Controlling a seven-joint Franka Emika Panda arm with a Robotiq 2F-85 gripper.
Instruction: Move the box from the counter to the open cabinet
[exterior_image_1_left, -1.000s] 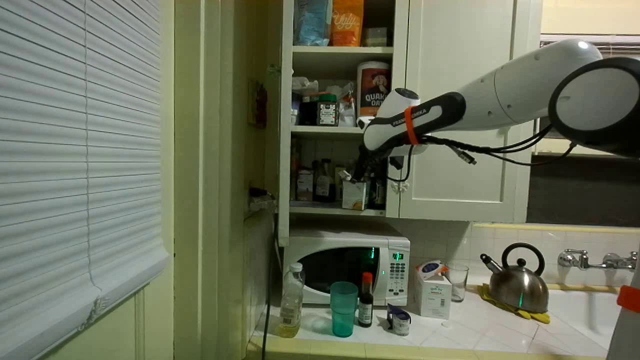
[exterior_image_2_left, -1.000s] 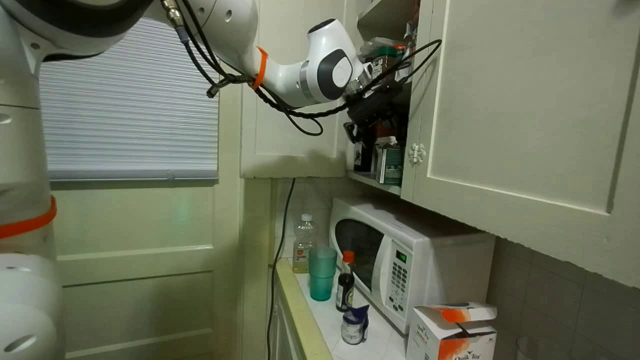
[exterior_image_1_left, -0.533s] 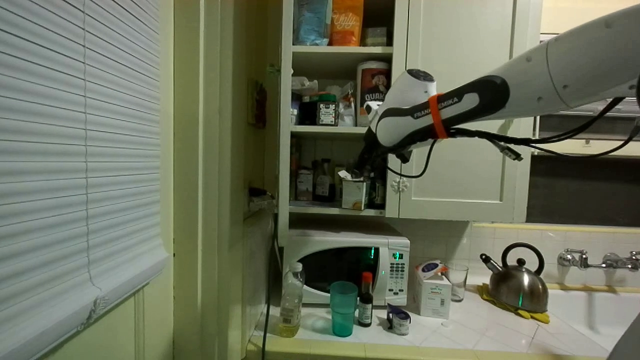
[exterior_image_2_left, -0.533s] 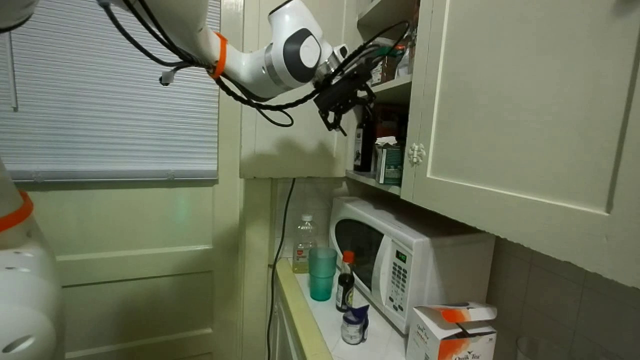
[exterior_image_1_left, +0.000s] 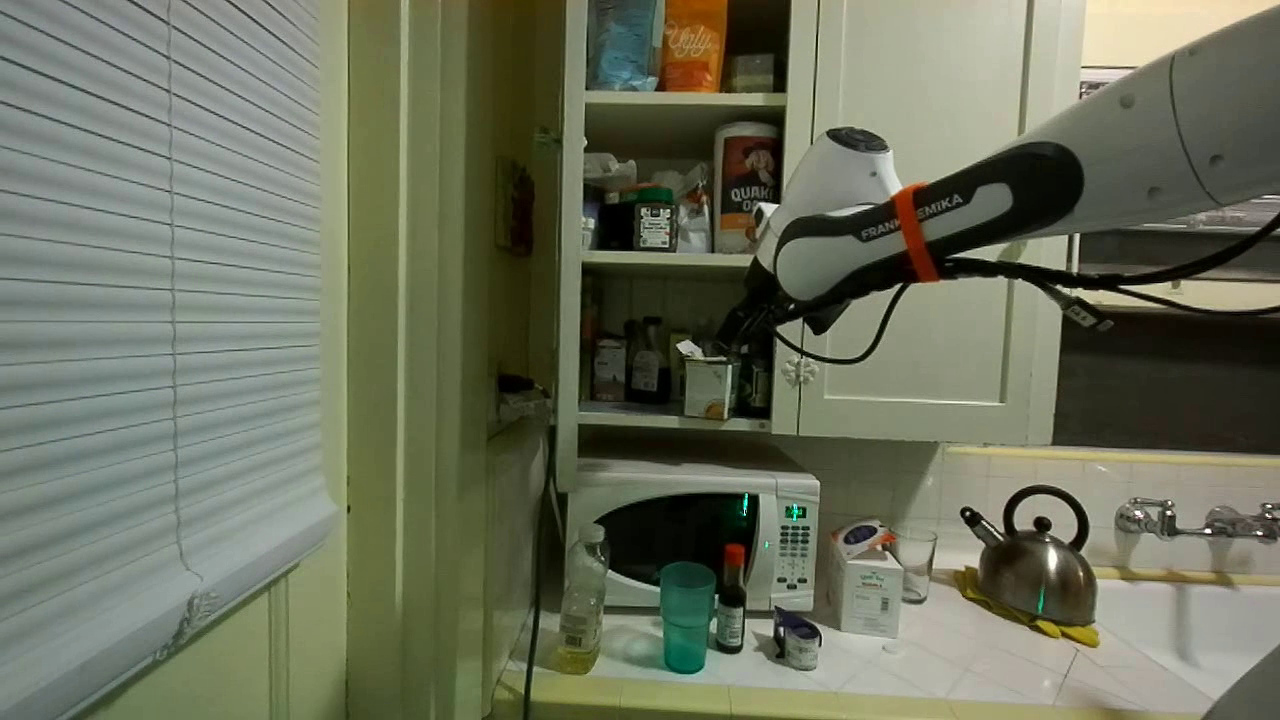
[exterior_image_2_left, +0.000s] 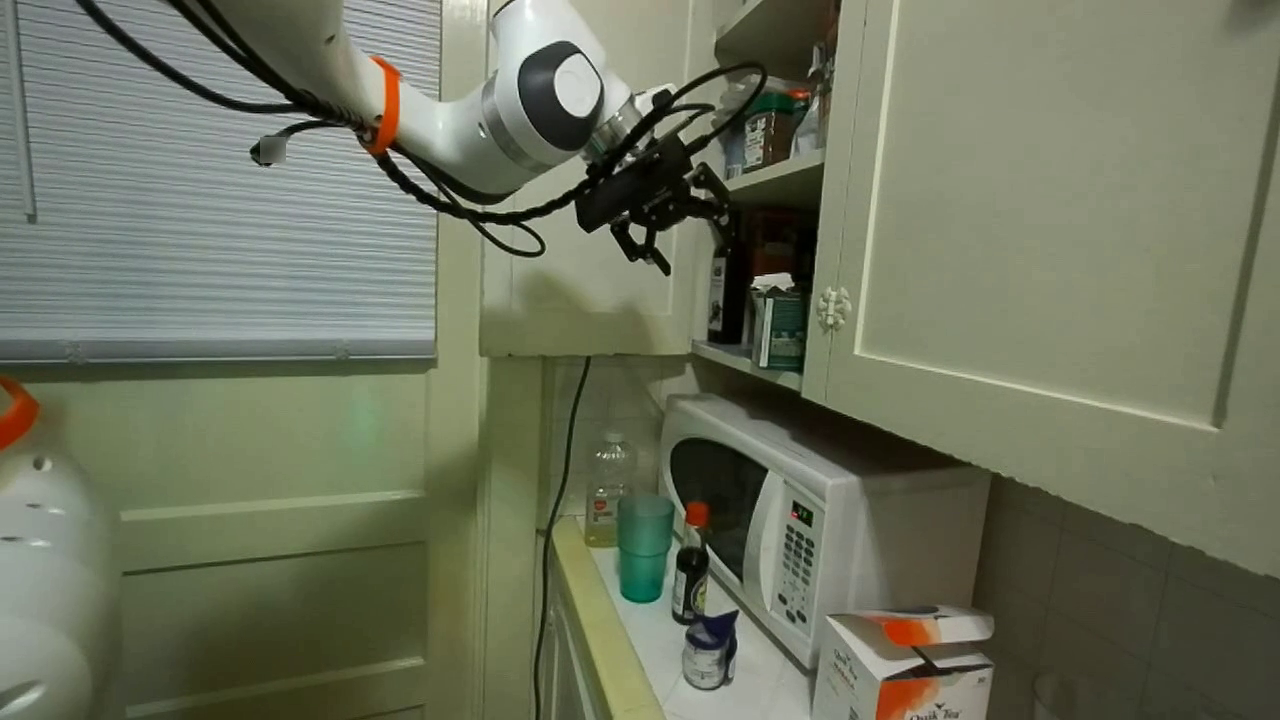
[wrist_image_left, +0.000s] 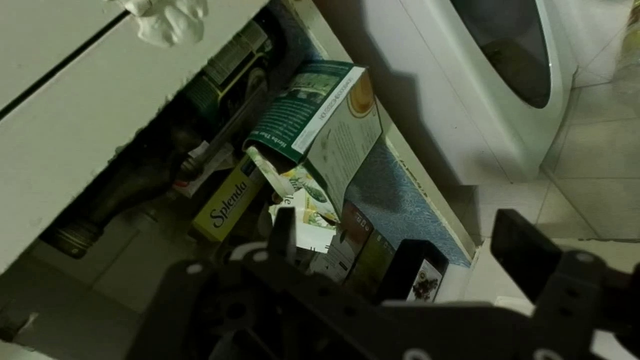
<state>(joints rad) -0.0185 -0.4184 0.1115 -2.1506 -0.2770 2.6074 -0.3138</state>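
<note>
The box (exterior_image_1_left: 709, 388) is a small whitish and green carton with a torn-open top. It stands on the lowest shelf of the open cabinet (exterior_image_1_left: 640, 259), near its front edge; it also shows in an exterior view (exterior_image_2_left: 786, 330) and in the wrist view (wrist_image_left: 345, 142). My gripper (exterior_image_2_left: 692, 245) is open and empty, apart from the box, above and in front of it. In the wrist view the fingers (wrist_image_left: 397, 230) are spread wide with nothing held between them. The counter (exterior_image_1_left: 960, 665) lies below, with a white tiled top and cream-yellow edge.
A white microwave (exterior_image_1_left: 690, 470) stands under the cabinet. A clear bottle (exterior_image_1_left: 582, 610), teal cup (exterior_image_1_left: 687, 620), red-capped bottle (exterior_image_1_left: 732, 600), small tub (exterior_image_1_left: 800, 645), taller white carton (exterior_image_1_left: 870, 595) and kettle (exterior_image_1_left: 1038, 575) stand on the counter. The closed cabinet door (exterior_image_2_left: 1050, 230) adjoins the opening.
My gripper has drawn back from the box and out of the cabinet, rightward in one exterior view and leftward in another. The box stays on the shelf. The fingers now show spread apart.
</note>
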